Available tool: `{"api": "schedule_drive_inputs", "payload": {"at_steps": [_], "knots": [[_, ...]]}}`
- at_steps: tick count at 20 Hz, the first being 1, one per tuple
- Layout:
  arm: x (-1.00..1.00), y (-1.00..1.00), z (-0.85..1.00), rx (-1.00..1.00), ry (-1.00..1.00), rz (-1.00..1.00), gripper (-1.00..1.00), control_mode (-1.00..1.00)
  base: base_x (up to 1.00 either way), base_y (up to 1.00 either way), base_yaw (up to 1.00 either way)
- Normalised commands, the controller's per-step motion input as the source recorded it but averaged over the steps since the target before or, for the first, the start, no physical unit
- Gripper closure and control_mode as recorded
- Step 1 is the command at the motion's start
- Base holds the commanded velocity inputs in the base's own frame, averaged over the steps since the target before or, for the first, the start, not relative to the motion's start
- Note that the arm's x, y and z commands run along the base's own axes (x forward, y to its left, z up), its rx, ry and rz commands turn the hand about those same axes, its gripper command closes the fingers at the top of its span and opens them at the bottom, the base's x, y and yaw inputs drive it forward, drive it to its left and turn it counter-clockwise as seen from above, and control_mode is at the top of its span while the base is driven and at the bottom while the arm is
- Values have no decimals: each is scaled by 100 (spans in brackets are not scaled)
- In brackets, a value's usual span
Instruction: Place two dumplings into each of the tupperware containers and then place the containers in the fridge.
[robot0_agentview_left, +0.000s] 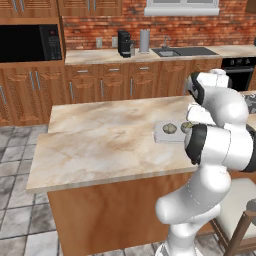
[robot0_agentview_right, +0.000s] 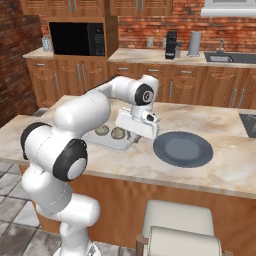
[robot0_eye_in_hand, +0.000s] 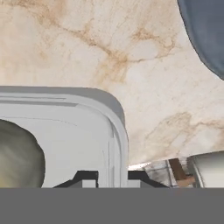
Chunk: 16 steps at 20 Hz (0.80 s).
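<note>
The tool (robot0_eye_in_hand: 108, 178) clamps the container (robot0_eye_in_hand: 78, 131) by its rim wall, one finger each side, likely because both dumplings (robot0_agentview_right: 110, 132) are loaded and it goes to the fridge next.

Arm folded low, gripper (robot0_eye_in_hand: 112, 178) narrowly parted

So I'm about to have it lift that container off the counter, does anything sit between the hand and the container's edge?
Nothing visible does. In the hand view the hand straddles the container rim, one fingertip on each side. The grey plate lies apart on the counter.
</note>
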Motion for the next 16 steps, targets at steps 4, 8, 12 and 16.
{"api": "schedule_drive_inputs", "payload": {"at_steps": [4,8,12,16], "knots": [[-56,67,40,-1,0,-43,100,-100,0,0,0],[-62,78,40,-4,0,-53,100,-100,0,0,0],[-66,75,29,-8,0,-53,100,-100,0,0,0],[-47,79,24,-13,1,-52,100,-100,0,0,0]]}}
